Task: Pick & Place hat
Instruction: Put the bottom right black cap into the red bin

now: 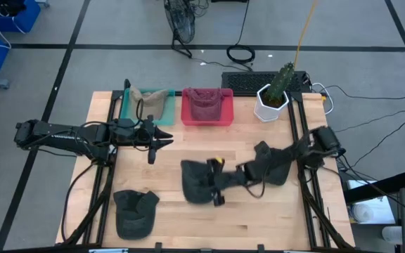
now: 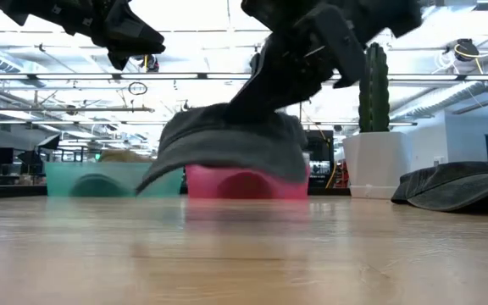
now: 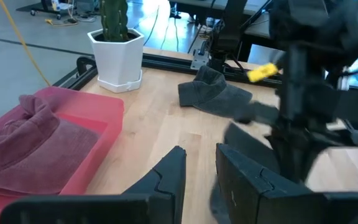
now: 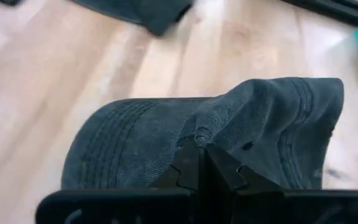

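Note:
A dark grey hat (image 1: pixel 197 181) hangs at the table's middle, with my right gripper (image 4: pixel 205 165) shut on it; the arm reaches in from the right edge. In the low view the hat (image 2: pixel 227 144) hangs under that gripper (image 2: pixel 269 93). My left gripper (image 1: pixel 167 140) hovers left of centre, near the bins, open with nothing between its fingers (image 3: pixel 173 177). A second dark hat (image 1: pixel 136 212) lies flat at the near left. A third (image 3: pixel 219 96) lies on the table under the right arm. My right gripper pinches a bunched fold of the hat's crown (image 4: pixel 197 134) between its two fingers. The fingers slant down from the table's right side. The hat hangs below them, brim (image 2: pixel 155 176) drooping to the left, lifted clear of the table.
A teal bin (image 1: pixel 129 112) with a tan hat and a pink bin (image 1: pixel 225 112) with a maroon hat stand at the far edge. A cactus in a white pot (image 1: pixel 273 102) stands at the far right. Bare wood (image 1: pixel 259 218) lies at the near right.

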Robot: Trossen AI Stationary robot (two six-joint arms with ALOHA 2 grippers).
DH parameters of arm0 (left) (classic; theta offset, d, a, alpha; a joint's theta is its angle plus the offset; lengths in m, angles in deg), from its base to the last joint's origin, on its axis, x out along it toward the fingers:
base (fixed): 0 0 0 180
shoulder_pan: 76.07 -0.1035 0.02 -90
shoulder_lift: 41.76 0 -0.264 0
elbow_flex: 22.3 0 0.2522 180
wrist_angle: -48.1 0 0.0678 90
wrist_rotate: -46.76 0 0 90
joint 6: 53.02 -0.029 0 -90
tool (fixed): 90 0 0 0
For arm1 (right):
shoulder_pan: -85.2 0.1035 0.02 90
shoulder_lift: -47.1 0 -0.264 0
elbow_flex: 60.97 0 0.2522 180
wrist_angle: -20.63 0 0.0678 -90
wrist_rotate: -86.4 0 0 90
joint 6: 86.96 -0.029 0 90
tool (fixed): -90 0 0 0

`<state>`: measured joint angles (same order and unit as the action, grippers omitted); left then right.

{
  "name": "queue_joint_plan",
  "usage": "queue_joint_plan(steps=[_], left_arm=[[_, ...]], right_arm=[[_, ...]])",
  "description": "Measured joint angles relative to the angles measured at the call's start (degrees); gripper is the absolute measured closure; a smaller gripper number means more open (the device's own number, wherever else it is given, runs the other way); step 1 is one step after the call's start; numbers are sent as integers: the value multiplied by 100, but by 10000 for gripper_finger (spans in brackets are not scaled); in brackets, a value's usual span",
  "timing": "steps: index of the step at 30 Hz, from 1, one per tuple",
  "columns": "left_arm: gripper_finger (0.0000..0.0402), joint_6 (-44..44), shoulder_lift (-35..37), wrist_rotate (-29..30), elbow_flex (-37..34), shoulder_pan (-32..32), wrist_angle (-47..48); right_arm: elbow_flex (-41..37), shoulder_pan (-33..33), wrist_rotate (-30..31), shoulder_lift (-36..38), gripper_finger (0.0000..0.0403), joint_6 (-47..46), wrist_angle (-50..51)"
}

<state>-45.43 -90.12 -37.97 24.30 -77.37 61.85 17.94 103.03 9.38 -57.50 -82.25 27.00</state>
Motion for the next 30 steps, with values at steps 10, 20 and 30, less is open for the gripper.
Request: queue_joint_plan(steps=[10, 20, 30], left_arm=[[309, -104, 0, 106, 0, -110, -16], [309, -117, 0, 375, 0, -289, -27], [309, -566, 0, 375, 0, -526, -970]], right_arm=[[2, -1588, -432, 1312, 401, 2490, 940], [7, -3552, -1787, 1467, 402, 3562, 855], [10, -4423, -2407, 1366, 402, 4361, -64]])
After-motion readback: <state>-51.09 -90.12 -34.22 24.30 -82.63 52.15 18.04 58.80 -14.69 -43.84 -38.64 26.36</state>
